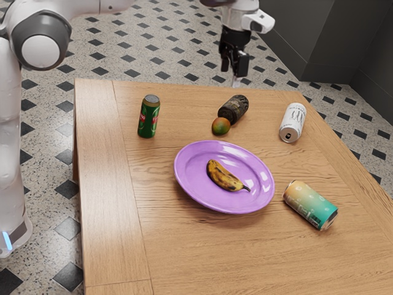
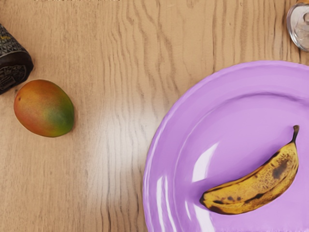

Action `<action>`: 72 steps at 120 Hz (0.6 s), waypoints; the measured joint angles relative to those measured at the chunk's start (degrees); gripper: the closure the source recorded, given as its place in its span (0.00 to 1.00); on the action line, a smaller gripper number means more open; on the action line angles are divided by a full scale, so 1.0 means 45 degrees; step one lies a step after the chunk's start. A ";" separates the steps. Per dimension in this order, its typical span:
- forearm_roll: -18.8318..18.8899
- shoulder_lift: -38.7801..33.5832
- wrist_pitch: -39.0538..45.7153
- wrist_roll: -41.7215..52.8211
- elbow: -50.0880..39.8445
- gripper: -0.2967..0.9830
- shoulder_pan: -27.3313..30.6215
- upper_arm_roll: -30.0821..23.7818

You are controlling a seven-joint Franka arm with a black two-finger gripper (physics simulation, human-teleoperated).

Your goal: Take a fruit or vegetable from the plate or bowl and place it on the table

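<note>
Wooden tabletop (image 1: 116,246), bearing one purple plate (image 1: 202,198); our black tool (image 1: 233,69), raised well apart from the plate, fingers parted and empty; one spotted banana (image 2: 253,189), lying on the plate. For the grasp, we should centre above its thick middle, set the fingers across its length and descend straight, sparing the plate. Wrist view: plate and dark can (image 2: 10,63) cut off, banana's underside hidden.

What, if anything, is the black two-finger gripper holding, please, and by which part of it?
Nothing is held: the gripper is empty, and the brown-spotted yellow banana lies on the round, glossy purple plate.
</note>
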 joint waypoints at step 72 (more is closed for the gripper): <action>-0.0626 0.0162 -0.0849 0.0609 0.0317 0.23 -0.3368 0.0175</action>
